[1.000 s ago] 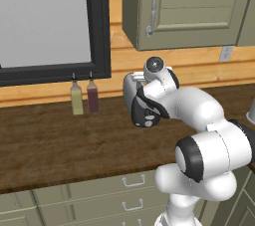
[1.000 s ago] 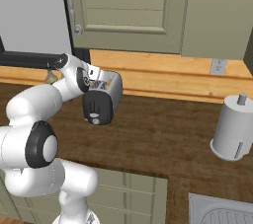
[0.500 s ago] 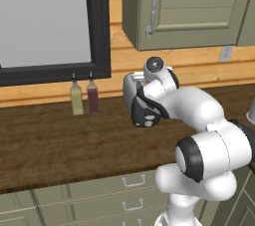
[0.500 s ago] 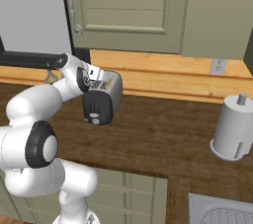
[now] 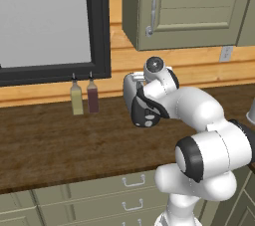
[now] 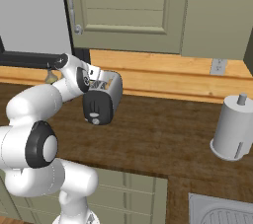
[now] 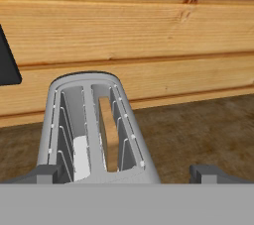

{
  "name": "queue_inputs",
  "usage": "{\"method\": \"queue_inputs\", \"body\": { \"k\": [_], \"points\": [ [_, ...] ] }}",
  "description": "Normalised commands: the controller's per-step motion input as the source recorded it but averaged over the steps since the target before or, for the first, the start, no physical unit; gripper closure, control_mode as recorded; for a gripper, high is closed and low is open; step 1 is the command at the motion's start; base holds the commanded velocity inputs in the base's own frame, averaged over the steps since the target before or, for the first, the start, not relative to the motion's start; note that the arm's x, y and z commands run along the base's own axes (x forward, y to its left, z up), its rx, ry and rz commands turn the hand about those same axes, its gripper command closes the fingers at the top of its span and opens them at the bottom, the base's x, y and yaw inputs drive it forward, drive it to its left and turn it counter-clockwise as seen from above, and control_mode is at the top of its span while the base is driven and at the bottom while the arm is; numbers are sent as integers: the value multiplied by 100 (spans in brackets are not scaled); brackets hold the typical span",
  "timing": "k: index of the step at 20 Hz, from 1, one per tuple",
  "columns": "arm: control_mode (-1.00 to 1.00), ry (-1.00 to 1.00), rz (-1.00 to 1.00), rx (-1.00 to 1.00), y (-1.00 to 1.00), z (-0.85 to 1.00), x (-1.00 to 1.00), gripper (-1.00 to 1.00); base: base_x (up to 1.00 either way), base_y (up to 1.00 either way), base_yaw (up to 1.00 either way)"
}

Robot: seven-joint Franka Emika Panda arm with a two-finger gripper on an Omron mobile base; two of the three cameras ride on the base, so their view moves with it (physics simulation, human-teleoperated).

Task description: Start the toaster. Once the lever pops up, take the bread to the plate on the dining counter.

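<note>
Counter: dark brown wood-grain top (image 5: 60, 140), seen across the middle of both base views, backed by a pale plank wall (image 7: 129, 30); drawers are seen below it at the bottom of the left base view.
Cabinet: olive-green door with a metal handle (image 5: 152, 6) at the top of both base views.
Window: dark-framed pane (image 5: 45, 21) in the upper left of the left base view.
Bottles: two slim bottles (image 5: 83, 96), one yellowish and one dark red, stood side by side under the window, left of the toaster.
Toaster: white-silver body (image 6: 109, 92) at the centre-left of the right base view, on the counter near the wall, its black end panel (image 6: 98, 110) turned toward the cameras; small light controls are seen on the panel, but the lever cannot be picked out.
Bread: tan slice (image 7: 109, 135) seen edge-on, sunk in the right-hand slot in the hand view, lower centre.
Gripper: (image 7: 131, 173) held just above the toaster's near end; fingertips (image 7: 47, 172) are spread wide at the lower left and lower right of the hand view, nothing gripped.
Holder: grey paper-towel cylinder (image 6: 232, 129) at the right of the right base view, well apart from the toaster.
Sink: corner (image 6: 222, 213) seen at the lower right of the right base view.
</note>
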Motion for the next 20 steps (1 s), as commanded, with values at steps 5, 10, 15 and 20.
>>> {"method": "queue_inputs", "body": {
  "k": [5, 10, 15, 20],
  "points": [
    [-100, 0, 0, 0, 0, 0, 0, -100, 0, 0, 0],
    [-100, 0, 0, 0, 0, 0, 0, -100, 0, 0, 0],
    [-100, 0, 0, 0, 0, 0, 0, -100, 0, 0, 0],
    [-100, 0, 0, 0, 0, 0, 0, -100, 0, 0, 0]
  ]
}}
